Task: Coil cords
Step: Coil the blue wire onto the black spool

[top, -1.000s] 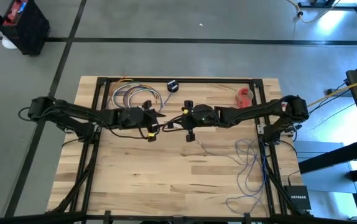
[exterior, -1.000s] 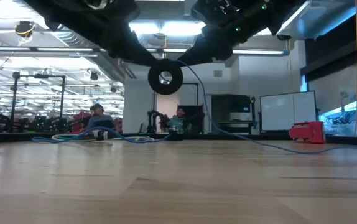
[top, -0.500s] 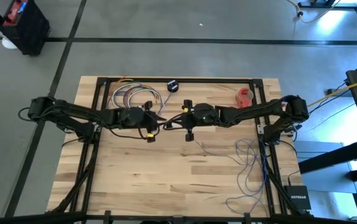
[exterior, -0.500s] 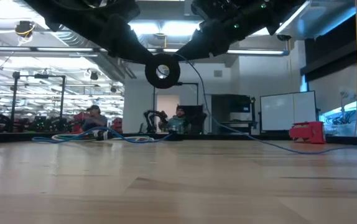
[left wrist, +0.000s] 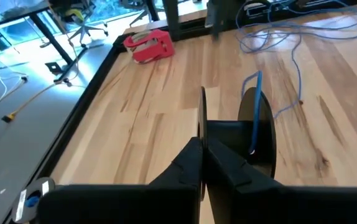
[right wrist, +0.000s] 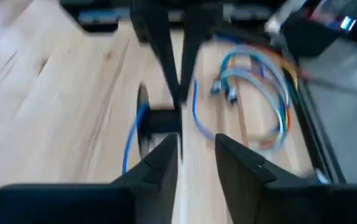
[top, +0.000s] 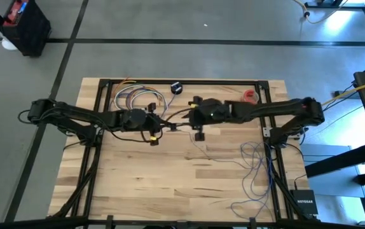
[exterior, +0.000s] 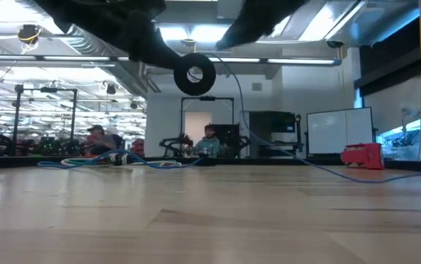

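One legible marking is showing in these views: the white lettering "NETGEAR", standing on the top face of a small flat black plastic network box (top: 304, 200) that is lying on the right front corner of the wooden table in the high view. The letters are running small and are only just readable. Nothing else is giving up readable writing: the low view and both wrist views are carrying no text, label, brand, number or sign that can be made out.
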`<state>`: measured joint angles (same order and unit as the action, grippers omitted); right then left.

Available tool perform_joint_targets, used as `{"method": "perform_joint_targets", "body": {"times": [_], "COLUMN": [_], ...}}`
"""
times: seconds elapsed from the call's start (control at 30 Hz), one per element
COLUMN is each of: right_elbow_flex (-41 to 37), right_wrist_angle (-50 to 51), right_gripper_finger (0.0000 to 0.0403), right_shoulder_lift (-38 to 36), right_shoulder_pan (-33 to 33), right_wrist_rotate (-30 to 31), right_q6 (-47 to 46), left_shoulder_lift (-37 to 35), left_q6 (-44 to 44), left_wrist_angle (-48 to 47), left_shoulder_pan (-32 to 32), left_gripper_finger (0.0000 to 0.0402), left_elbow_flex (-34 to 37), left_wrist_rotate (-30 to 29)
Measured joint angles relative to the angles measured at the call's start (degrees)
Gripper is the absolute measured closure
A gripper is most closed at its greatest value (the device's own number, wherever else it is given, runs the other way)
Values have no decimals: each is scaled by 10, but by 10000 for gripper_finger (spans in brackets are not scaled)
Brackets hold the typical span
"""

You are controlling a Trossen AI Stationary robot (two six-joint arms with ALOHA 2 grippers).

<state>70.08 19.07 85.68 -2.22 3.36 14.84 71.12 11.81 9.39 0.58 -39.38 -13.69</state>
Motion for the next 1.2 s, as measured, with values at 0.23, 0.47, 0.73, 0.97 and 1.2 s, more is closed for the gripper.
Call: {"method": "perform_joint_targets", "body": {"times": [0.23, 0.47, 0.73, 0.97, 1.2], "right_elbow_flex": [75, -92, -393, -499, -437], "right_wrist_angle": [312, 215, -276, -612, -598], "right_gripper_finger": [279, 279, 279, 278, 278], "right_shoulder_lift": [-80, -262, -403, -353, -250], "right_shoulder_pan": [0, 59, 97, 97, 64], "right_wrist_rotate": [0, 74, 166, 150, 28], "right_q6": [-106, -175, -130, -84, -69], "left_shoulder_lift": [-20, -25, -24, -23, -23], "left_q6": [5, 33, 34, 2, 0], "left_wrist_angle": [8, 44, 75, 107, 131], "left_shoulder_pan": [-14, -44, -44, -27, -19], "left_gripper_finger": [399, 400, 400, 400, 401], "left_elbow_flex": [0, 0, 0, 0, -13], "left_wrist_rotate": [-2, -1, 0, 0, 0]}}
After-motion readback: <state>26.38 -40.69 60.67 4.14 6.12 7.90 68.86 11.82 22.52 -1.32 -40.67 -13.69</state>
